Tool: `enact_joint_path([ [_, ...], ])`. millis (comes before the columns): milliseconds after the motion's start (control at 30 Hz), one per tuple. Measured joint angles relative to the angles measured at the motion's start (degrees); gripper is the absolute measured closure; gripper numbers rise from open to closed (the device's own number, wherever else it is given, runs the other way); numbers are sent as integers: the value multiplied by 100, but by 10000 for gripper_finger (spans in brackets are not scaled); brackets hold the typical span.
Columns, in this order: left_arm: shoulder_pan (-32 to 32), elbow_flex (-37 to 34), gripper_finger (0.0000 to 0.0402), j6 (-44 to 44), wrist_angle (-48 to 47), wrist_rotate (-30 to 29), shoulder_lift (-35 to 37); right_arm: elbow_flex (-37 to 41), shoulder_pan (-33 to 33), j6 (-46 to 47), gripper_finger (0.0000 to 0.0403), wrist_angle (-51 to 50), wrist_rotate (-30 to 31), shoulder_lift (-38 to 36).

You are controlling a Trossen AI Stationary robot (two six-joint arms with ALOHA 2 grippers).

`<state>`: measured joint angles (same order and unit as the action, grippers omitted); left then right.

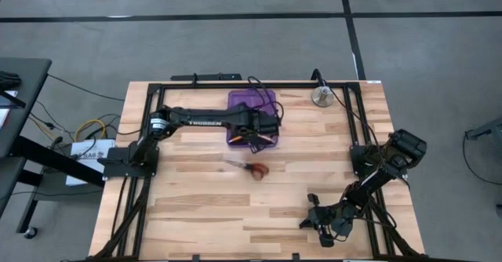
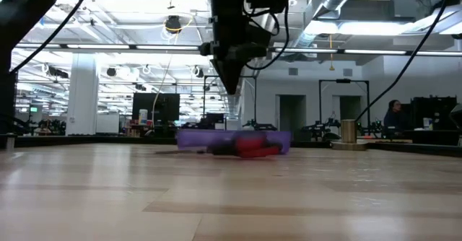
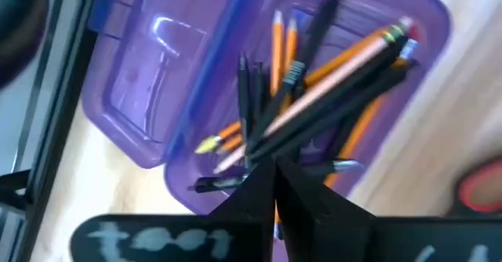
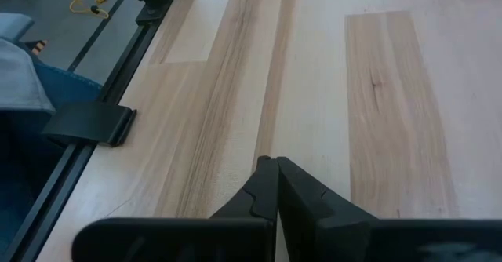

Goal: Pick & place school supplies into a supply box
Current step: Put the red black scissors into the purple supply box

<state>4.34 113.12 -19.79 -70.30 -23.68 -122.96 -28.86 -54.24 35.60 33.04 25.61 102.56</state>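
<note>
1. The left gripper (image 1: 271,125) hangs over the box (image 1: 252,105) at the upper centre of the high view. Its fingers are pressed together and hold nothing.
2. The right gripper (image 4: 274,164) is also pressed together and empty. It waits low over bare wood, at the lower right of the high view.
3. The box is open, with the lid lying flat beside the tray. In the tray lie orange pencils (image 3: 345,62) and black pens (image 3: 314,34), crossed over each other.
4. The scissors (image 1: 252,168) are not yet in the box. They lie flat on the table (image 1: 196,199), near the centre of the high view, just below the box.
5. Risk: the pile in the tray is loose and uneven. If the scissors are dropped on top, they may slide out or push a pencil over the low wall.
6. Risk: the scissors are thin and lie flat on the wood, so the fingers may slip on them or scrape the table.
7. Materials: the box is translucent purple plastic with rounded corners. The pencils are thin and smooth. The scissors have red handles. The table is pale wooden planks. A round metal disc (image 1: 321,97) stands at the upper right.
</note>
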Motion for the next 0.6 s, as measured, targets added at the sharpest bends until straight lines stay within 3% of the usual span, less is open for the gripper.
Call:
enact_joint_path([
  [267,-145,2,401,28,20,71,0,0,0,77,402,0,-2,0],
  [600,-1648,-288,401,1254,436,1288,7,0,0,36,402,0,-4,0],
])
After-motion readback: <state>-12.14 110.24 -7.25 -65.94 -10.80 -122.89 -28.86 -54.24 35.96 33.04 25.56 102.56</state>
